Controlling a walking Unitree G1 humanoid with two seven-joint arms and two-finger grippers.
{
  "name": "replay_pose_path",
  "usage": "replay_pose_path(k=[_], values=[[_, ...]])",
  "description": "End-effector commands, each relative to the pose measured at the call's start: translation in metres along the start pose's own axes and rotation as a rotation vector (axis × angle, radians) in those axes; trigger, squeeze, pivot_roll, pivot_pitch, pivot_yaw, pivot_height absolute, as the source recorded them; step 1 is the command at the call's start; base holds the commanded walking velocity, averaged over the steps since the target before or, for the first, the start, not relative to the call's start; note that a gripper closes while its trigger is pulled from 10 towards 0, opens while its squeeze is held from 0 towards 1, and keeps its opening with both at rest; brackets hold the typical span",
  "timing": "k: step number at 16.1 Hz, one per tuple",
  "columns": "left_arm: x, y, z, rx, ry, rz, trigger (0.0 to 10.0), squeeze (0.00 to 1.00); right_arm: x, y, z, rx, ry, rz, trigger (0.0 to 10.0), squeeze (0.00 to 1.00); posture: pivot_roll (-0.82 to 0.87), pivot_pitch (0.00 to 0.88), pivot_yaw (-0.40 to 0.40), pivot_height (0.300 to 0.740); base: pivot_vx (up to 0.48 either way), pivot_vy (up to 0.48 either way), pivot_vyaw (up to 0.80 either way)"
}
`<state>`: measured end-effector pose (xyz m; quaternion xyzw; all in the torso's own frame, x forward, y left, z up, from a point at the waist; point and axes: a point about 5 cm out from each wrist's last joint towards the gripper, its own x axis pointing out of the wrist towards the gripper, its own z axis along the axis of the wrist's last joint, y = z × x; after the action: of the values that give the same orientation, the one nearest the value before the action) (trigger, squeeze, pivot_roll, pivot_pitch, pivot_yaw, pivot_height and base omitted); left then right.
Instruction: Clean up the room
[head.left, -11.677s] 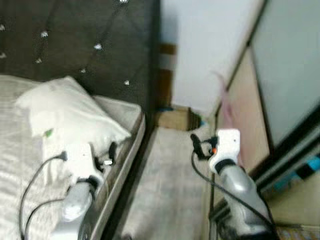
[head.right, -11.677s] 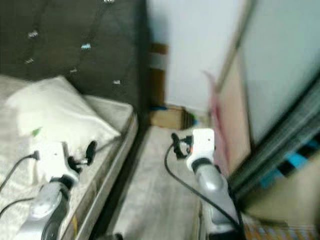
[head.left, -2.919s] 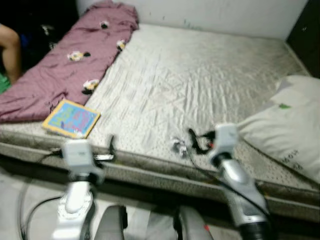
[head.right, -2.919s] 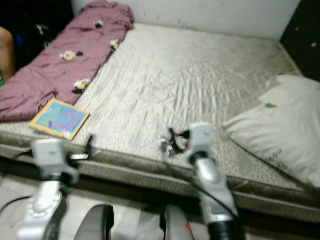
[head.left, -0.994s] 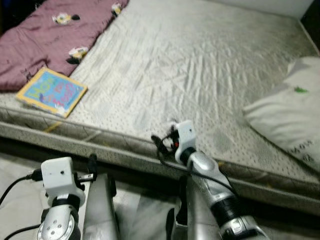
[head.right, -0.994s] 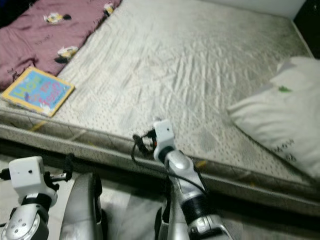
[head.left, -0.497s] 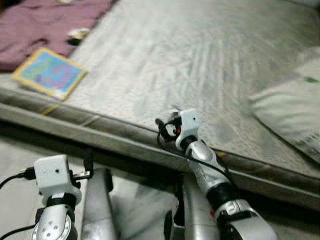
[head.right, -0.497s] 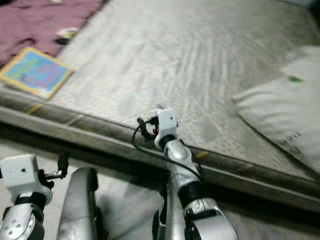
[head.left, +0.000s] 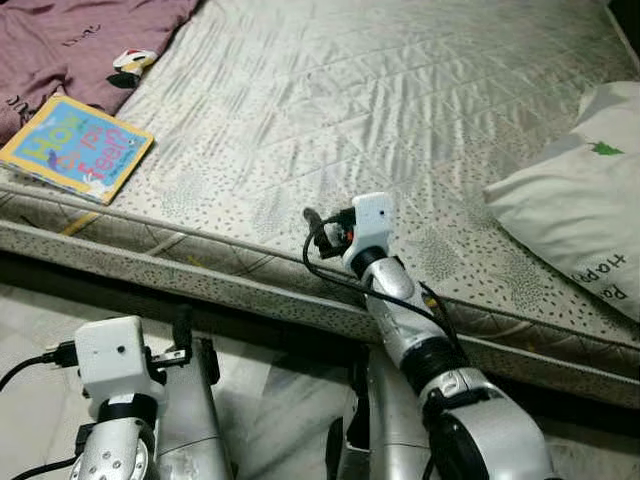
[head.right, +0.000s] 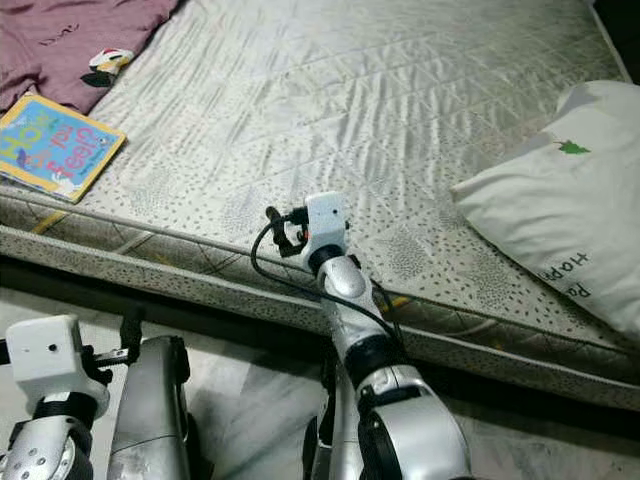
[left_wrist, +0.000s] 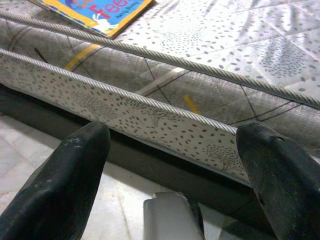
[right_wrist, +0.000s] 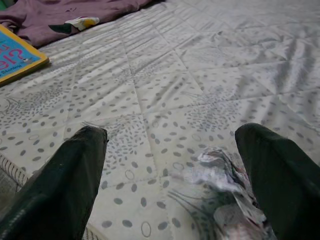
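A small crumpled silvery wrapper (right_wrist: 221, 176) lies on the grey dotted mattress (head.left: 400, 90) near its front edge. My right gripper (head.left: 318, 232) reaches over that edge, open, with the wrapper just ahead between its fingers (right_wrist: 75, 180) and nothing held. A colourful children's book (head.left: 75, 145) rests on the mattress at the left front corner. My left gripper (head.left: 185, 345) is in front of the bed, a little above mattress height, open and empty, facing the mattress side (left_wrist: 165, 120).
A maroon blanket (head.left: 70, 40) with cartoon prints is bunched at the far left of the bed. A white pillow (head.left: 580, 210) lies at the right. A dark gap runs under the bed frame, with pale tiled floor (head.left: 30, 330) in front.
The camera has turned from the headboard corner to the bed's long side and tilted down. My right gripper has reached forward over the mattress edge towards the wrapper. The left arm has moved down.
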<state>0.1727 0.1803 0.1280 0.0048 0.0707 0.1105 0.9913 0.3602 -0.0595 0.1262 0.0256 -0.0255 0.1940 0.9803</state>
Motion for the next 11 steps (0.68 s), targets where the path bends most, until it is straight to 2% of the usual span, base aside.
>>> replay_pose_path(k=[1,3,7,11], values=[[-0.001,0.0,0.002,0.003,-0.006,0.006,10.0,0.0,-0.002,-0.006,-0.004,0.003,0.012,-0.03,10.0,0.0,0.19,0.23,-0.138,0.526,0.0,0.0,0.0],[-0.001,-0.002,0.002,0.002,-0.007,0.0,10.0,0.0,-0.001,-0.002,-0.006,-0.001,0.015,-0.031,10.0,0.0,0.19,0.232,-0.137,0.526,0.0,0.0,0.0],[-0.008,-0.004,0.002,0.004,0.004,-0.008,10.0,0.0,-0.001,0.01,-0.018,-0.094,0.072,-0.051,10.0,0.0,0.22,0.263,-0.143,0.526,0.0,0.0,0.0],[-0.012,-0.004,0.003,-0.001,0.015,-0.002,10.0,0.0,0.001,0.002,-0.022,-0.232,0.141,-0.137,10.0,0.0,0.23,0.289,-0.153,0.526,0.0,0.0,0.0]])
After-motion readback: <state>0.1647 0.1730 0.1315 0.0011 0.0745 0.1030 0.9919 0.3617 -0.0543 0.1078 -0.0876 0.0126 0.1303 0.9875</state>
